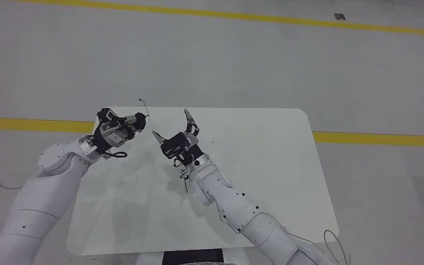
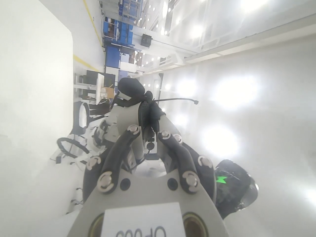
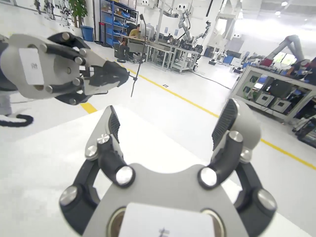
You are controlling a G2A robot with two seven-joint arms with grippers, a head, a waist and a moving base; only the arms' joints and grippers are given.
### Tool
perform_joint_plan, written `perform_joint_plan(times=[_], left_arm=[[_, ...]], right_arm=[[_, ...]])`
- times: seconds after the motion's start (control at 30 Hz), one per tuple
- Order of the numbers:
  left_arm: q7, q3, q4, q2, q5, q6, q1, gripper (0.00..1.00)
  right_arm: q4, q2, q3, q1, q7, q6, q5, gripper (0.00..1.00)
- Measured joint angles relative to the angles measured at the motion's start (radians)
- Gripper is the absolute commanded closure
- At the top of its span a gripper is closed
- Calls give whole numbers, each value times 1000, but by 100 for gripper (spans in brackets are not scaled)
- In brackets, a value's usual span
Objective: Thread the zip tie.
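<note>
**Counter.** A white counter (image 1: 265, 165) with rounded corners carries the work. Both arms are raised over its far-left portion.

**Left tool.** The left tool (image 1: 140, 121) sits near the far-left corner of the counter. Its dark-covered fingertips (image 3: 111, 76) are pressed together and clamp the zip tie (image 1: 143, 106). In the left wrist view the tool (image 2: 148, 99) grips the tie close to one end. The longer part of the tie (image 2: 175, 99) runs out sideways from the fingertips, bends slightly, and ends in a small thickened head.

**Zip tie.** It is a thin black strap held in the air, off the counter surface. In the right wrist view the tie (image 3: 138, 67) stands roughly upright. A long length rises above the grip and a short length hangs below it. In the top view it lies over the counter's far edge.

**Right tool.** The right tool (image 1: 173, 126) sits just beside the left tool, toward the middle of the counter, and is apart from it. In its own wrist view the tool (image 3: 169, 122) has its jaws spread wide. The ribbed pads (image 3: 223, 122) face each other across the gap. The tool points toward the left tool (image 3: 121, 76) and the tie, and touches neither.
</note>
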Motion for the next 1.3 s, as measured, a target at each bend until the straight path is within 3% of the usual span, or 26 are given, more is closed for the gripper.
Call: perform_joint_plan(times=[0.1, 0.37, 0.4, 0.47, 0.5, 0.6, 0.7, 1.07, 1.3], left_arm=[[-1, 2, 13, 1, -6, 45, -5, 100], [8, 3, 16, 2, 22, 49, -9, 100], [19, 6, 19, -2, 5, 66, -5, 100], [31, 7, 29, -11, -78, 140, -2, 100], [34, 6, 38, -15, -165, 200, -3, 100], [35, 4, 58, -19, -338, 316, -6, 100], [49, 3, 72, -21, -411, 381, -6, 100], [45, 11, 57, -22, -398, 391, -7, 100], [55, 33, 15, -19, -446, 395, 22, 100]], right_arm=[[-1, 26, -47, 17, -2, 30, 0, 0], [-2, 29, -52, 18, -2, 31, 0, 0], [-3, 29, -51, 17, -2, 30, 0, 0], [-8, 29, -46, 11, -1, 22, 0, 0], [-9, 29, -43, 9, -2, 14, 0, 0], [-12, 28, -37, 4, -11, 0, 0, 0], [-12, 25, -31, 0, -16, -11, 0, 0], [-11, 20, -20, -7, -20, -19, 5, 0], [-21, 12, -17, -6, -41, 17, 0, 0]])
